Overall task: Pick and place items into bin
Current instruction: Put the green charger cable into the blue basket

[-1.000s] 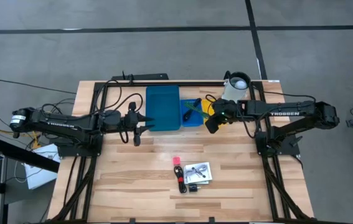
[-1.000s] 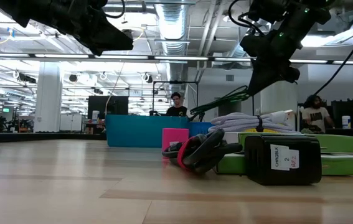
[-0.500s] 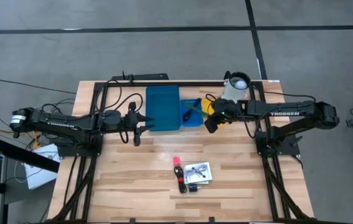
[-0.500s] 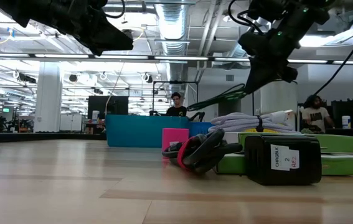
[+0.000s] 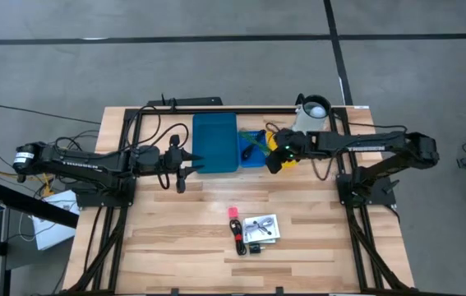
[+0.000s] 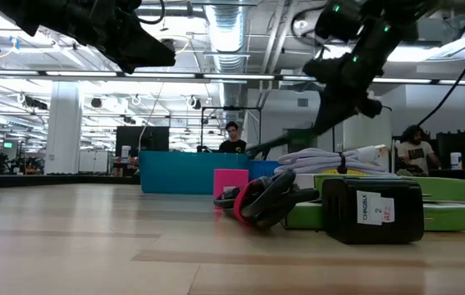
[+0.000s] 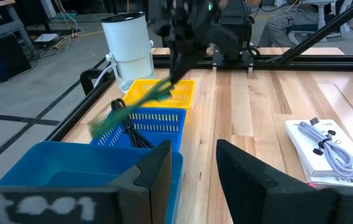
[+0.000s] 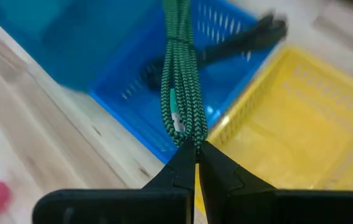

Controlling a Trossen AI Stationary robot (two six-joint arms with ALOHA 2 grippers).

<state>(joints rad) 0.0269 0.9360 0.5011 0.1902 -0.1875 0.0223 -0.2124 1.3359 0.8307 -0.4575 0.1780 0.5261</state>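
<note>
My right gripper (image 8: pixel 196 163) is shut on a green braided cable bundle (image 5: pixel 254 145) over the small blue basket (image 5: pixel 251 157), beside the yellow basket (image 5: pixel 283 153). In the left wrist view the cable (image 7: pixel 134 104) slants down from the right gripper toward the blue basket (image 7: pixel 151 122). My left gripper (image 7: pixel 192 167) is open and waits at the near left corner of the teal bin (image 5: pixel 214 141). On the table's near middle lie a pink-red piece (image 5: pixel 233 212), a coiled black cable (image 5: pixel 241 239), a white box with a grey cable on it and a tiny black block (image 5: pixel 256 247). My right gripper pinches the green cable bundle at one end (image 8: pixel 190 135) between its two fingers. The bundle, several strands side by side, runs straight on from the fingertips and slants down over the blue basket. Its far end (image 8: pixel 176 18) is above the basket; whether it touches I cannot tell.
A white jug (image 5: pixel 311 110) stands at the far edge behind the yellow basket. A black cable (image 8: pixel 241 38) lies in the blue basket. The black arm frames run along both table sides. Bare wood lies between the bins and the pile of items.
My right gripper has moved a little toward the table's left, over the blue basket, carrying the green cable with it. The cable's free end has sunk lower toward the basket.
</note>
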